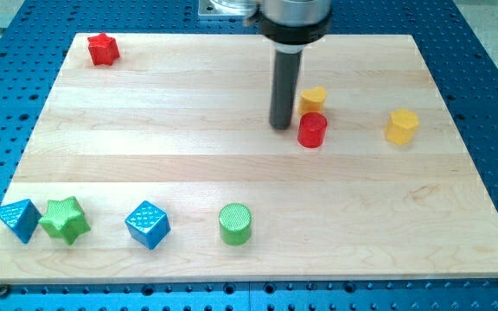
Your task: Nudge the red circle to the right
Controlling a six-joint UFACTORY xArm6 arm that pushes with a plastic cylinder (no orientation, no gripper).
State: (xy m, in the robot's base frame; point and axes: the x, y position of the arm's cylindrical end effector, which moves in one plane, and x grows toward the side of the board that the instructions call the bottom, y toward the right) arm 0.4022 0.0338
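Note:
The red circle, a short red cylinder, stands on the wooden board right of centre, in the upper half. My tip is just to its left, a small gap apart. A yellow block sits directly above the red circle, touching or nearly touching it, just to the right of my rod.
A yellow hexagon-like block lies further right. A red star is at the top left. Along the bottom left stand a blue block, a green star, a blue cube and a green circle.

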